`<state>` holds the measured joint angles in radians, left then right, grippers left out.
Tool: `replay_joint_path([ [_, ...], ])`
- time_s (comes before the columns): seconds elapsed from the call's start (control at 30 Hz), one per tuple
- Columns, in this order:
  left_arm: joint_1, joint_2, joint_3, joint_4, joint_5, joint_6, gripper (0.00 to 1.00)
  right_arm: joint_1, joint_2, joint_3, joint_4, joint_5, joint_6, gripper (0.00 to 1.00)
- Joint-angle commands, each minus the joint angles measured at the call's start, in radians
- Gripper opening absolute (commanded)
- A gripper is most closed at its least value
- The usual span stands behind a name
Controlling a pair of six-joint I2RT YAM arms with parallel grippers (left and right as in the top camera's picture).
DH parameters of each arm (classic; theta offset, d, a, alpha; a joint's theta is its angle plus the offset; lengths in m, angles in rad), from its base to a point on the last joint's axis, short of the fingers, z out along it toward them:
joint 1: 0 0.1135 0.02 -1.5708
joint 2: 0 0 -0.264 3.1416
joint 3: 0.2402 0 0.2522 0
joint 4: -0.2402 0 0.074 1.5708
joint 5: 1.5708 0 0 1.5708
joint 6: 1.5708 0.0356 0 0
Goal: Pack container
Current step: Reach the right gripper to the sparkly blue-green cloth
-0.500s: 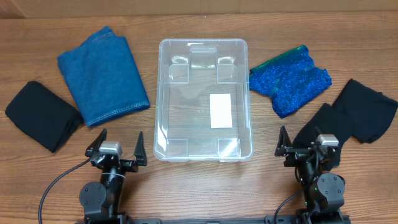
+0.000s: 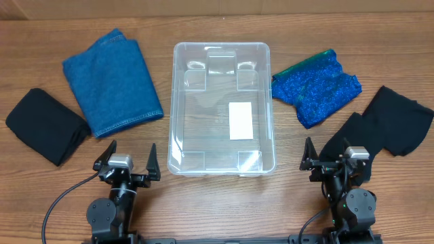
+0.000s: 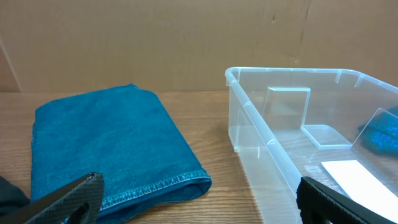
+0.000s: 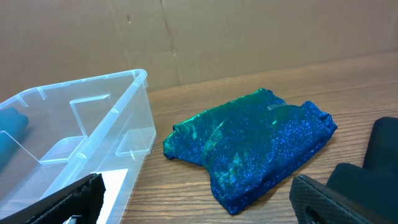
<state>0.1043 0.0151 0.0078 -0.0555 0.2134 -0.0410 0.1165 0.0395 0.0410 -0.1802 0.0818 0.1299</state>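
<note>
The clear plastic container (image 2: 222, 108) stands empty in the middle of the table, a white label (image 2: 241, 120) on its bottom. It also shows in the left wrist view (image 3: 292, 124) and the right wrist view (image 4: 81, 118). A folded blue denim cloth (image 2: 112, 80) lies left of it, also in the left wrist view (image 3: 106, 143). A sparkly blue-green cloth (image 2: 315, 88) lies to its right, also in the right wrist view (image 4: 255, 143). My left gripper (image 2: 129, 159) and right gripper (image 2: 330, 154) sit open and empty near the front edge.
A folded black cloth (image 2: 46, 125) lies at the far left. Another black cloth (image 2: 386, 125) lies at the far right, its edge beside my right gripper (image 4: 379, 155). A brown cardboard wall (image 3: 155, 43) stands behind the table.
</note>
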Motion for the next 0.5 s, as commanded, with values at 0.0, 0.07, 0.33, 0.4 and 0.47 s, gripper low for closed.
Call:
replay_joint_path([
  [0.0,-0.005,-0.010,-0.003,0.000,-0.006,0.019,1.00,-0.006,-0.004,0.011,0.005,0.003,-0.003,1.00],
  [0.07,-0.005,-0.010,-0.003,0.000,-0.006,0.019,1.00,-0.006,-0.004,0.011,0.005,0.003,-0.003,1.00],
  [0.33,-0.005,-0.010,-0.003,0.000,-0.006,0.019,1.00,-0.006,-0.005,0.011,0.005,0.003,-0.003,1.00],
  [0.4,-0.005,-0.010,-0.003,0.000,-0.006,0.019,1.00,-0.006,-0.005,0.011,0.005,0.003,-0.002,1.00],
  [0.47,-0.005,-0.010,-0.003,0.000,-0.007,0.019,1.00,-0.006,-0.004,0.011,0.009,-0.030,-0.002,1.00],
])
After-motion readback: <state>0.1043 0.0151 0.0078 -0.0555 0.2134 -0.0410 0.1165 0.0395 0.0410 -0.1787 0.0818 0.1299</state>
